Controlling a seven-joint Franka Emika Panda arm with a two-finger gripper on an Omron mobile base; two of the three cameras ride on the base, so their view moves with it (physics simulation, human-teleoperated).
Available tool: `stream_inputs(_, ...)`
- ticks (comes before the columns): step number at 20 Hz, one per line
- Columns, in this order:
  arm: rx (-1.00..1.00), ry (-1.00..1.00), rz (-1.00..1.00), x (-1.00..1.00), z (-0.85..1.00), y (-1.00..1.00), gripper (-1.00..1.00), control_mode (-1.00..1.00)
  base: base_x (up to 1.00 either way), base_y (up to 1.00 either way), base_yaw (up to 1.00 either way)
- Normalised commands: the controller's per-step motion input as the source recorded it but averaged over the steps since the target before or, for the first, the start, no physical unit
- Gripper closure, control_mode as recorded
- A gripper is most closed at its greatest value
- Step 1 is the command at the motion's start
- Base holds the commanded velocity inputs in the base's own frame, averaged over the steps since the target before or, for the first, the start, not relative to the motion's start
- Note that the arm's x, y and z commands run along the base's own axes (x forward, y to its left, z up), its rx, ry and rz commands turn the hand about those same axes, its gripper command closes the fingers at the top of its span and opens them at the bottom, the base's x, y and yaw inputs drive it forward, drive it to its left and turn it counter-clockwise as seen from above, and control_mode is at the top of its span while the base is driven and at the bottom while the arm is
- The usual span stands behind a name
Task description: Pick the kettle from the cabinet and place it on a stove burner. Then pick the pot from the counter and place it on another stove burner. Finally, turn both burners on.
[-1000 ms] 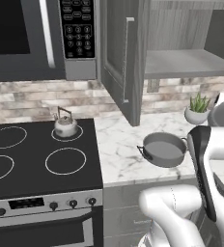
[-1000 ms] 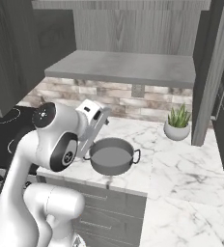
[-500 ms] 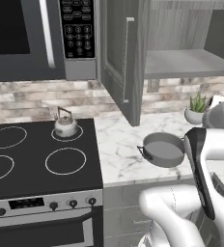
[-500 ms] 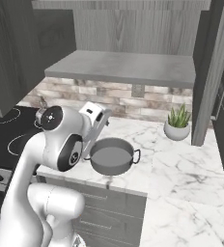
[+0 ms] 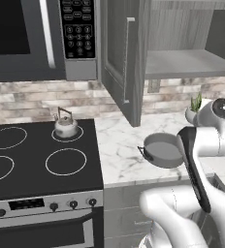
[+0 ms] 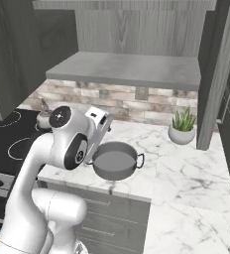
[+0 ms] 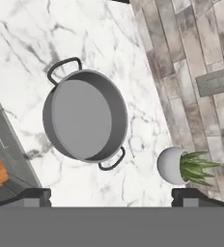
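Note:
The small silver kettle (image 5: 66,126) with its arched handle stands on the smallest burner ring (image 5: 79,135) at the back right of the black cooktop. On the white marble counter (image 5: 119,150) sits the wide grey pot (image 5: 163,150) (image 6: 114,161) (image 7: 85,120), upright and empty, its two dark loop handles showing. My gripper (image 7: 114,198) (image 6: 99,130) hangs over the pot's near side, open wide with nothing between its fingertips (image 7: 33,195). The grey cabinet door (image 5: 126,58) stands open, its shelf (image 6: 127,69) bare.
A larger burner ring (image 5: 66,161) lies in front of the kettle, two others further left. Stove knobs (image 5: 73,204) line the front panel. A potted plant (image 5: 194,109) (image 7: 181,166) stands by the brick wall, right of the pot. A microwave (image 5: 37,38) hangs above the cooktop.
The arm has shifted slightly, with the hand settling a little lower over the pot. The gripper stays open. Kettle and pot have not moved.

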Motion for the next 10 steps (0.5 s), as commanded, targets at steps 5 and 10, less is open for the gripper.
stream_inputs(5,0.00,0.19,-0.03,0.27,-0.30,0.09,-1.00,-1.00,0.00,0.00,0.00)
stream_inputs(10,0.00,0.20,-0.01,0.21,-0.34,0.03,-1.00,-1.00,0.00,0.00,0.00)
